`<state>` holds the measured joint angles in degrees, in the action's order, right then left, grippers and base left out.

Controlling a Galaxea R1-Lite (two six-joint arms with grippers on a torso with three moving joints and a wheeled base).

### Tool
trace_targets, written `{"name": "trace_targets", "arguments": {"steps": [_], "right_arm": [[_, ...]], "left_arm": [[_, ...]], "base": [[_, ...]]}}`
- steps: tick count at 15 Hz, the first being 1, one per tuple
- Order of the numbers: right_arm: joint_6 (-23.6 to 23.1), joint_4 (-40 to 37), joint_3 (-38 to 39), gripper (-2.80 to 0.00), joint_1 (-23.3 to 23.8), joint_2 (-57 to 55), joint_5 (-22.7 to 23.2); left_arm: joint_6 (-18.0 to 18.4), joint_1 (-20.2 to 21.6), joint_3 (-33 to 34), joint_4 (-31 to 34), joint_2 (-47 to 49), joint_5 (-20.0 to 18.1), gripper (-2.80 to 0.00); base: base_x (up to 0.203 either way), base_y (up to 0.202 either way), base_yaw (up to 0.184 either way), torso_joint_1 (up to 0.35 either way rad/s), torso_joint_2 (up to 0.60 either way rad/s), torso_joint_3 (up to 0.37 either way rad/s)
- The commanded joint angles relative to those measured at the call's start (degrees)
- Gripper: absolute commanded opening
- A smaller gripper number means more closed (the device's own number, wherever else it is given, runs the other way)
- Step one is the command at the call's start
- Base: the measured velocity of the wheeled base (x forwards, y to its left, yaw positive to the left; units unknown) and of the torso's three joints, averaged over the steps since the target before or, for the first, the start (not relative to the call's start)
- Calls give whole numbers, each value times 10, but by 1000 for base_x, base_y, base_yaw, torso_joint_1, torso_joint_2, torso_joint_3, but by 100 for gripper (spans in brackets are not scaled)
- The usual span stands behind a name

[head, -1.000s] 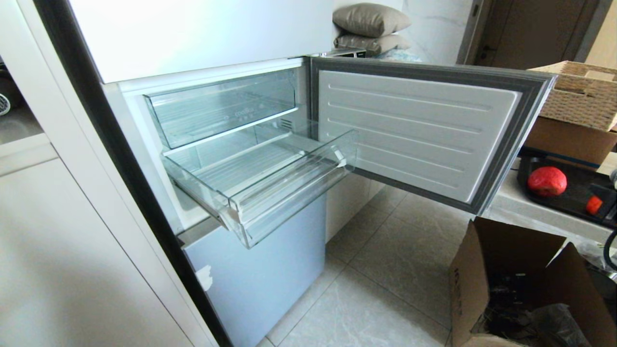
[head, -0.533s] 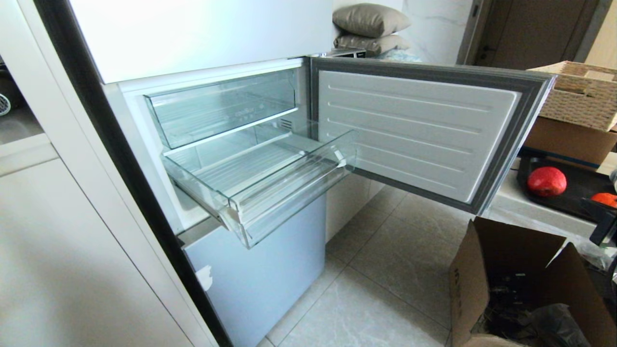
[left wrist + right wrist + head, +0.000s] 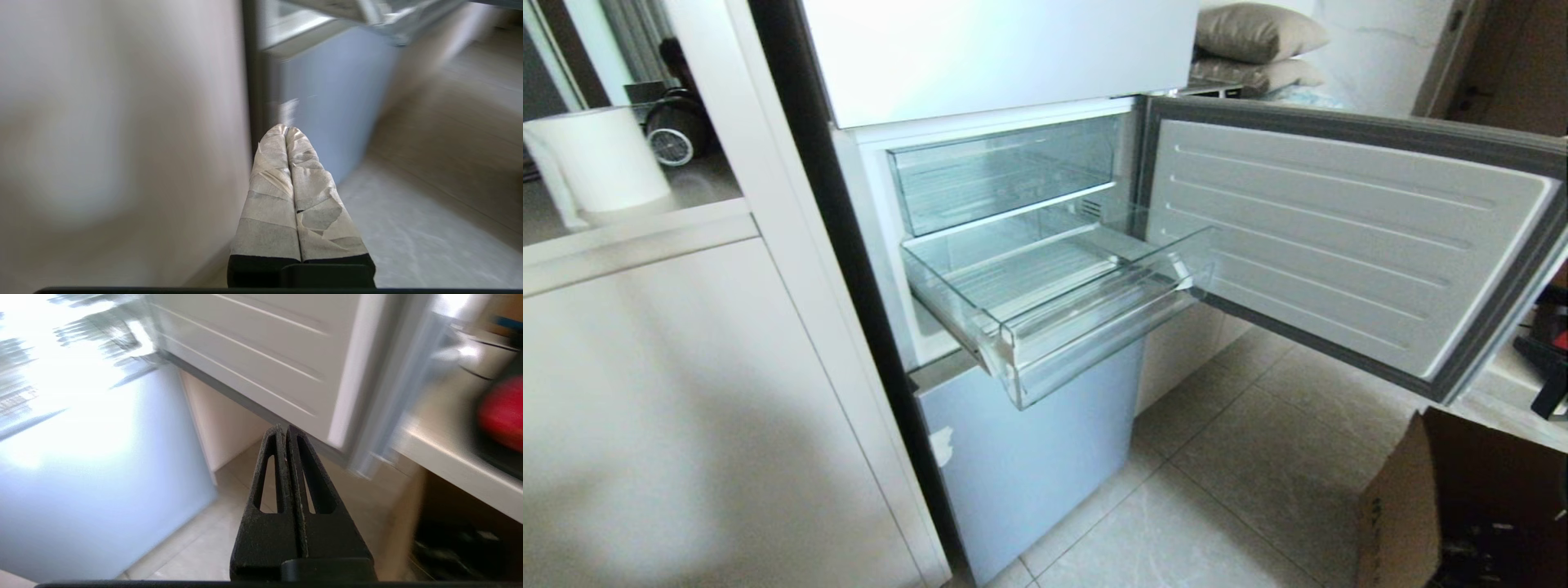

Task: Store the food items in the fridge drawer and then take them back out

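The right end effector [image 3: 1553,384] barely shows in the head view, a dark shape at the right edge beside the desk [image 3: 1503,384]; its grip cannot be read here. The fridge drawer [image 3: 1086,318] is pulled out of the fridge and holds nothing. Above it the taller drawer [image 3: 1005,171] sits pushed in. The fridge door [image 3: 1339,245] stands swung wide to the right. A cardboard box [image 3: 1405,506] sits on the floor [image 3: 1217,506] under the door's far end. Pillows [image 3: 1258,41] lie beyond the fridge top, and a white jug [image 3: 596,163] stands on a shelf to the left

In the left wrist view the left end effector [image 3: 286,132] is clenched, its taped fingers [image 3: 269,196] pressed together with nothing between them. It points at the lower fridge front [image 3: 335,102], close to the floor [image 3: 408,228]

In the right wrist view the right end effector [image 3: 284,430] is clenched and empty, its black fingers [image 3: 265,514] meeting at the tips. It points at the lower edge of the door [image 3: 265,347]. A red food item [image 3: 502,412] lies on the desk [image 3: 449,453] off to one side, well apart from the fingers
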<state>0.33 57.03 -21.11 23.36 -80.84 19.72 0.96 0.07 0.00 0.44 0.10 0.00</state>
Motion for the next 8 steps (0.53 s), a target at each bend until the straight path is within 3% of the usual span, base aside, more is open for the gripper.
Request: {"name": "trace_targets", "arguments": {"steps": [1,8], "right_arm": [[-1,3,5,-280,-1,-2,2],[-1,3,28,-280,-2,-14,5]], "left_arm": [[0,0,0,0,1,0,-280],[0,0,0,0,1,1,-280]], "base": [[2,-10,168,-2,-2,2],[1,-8,176,3,2,1]]}}
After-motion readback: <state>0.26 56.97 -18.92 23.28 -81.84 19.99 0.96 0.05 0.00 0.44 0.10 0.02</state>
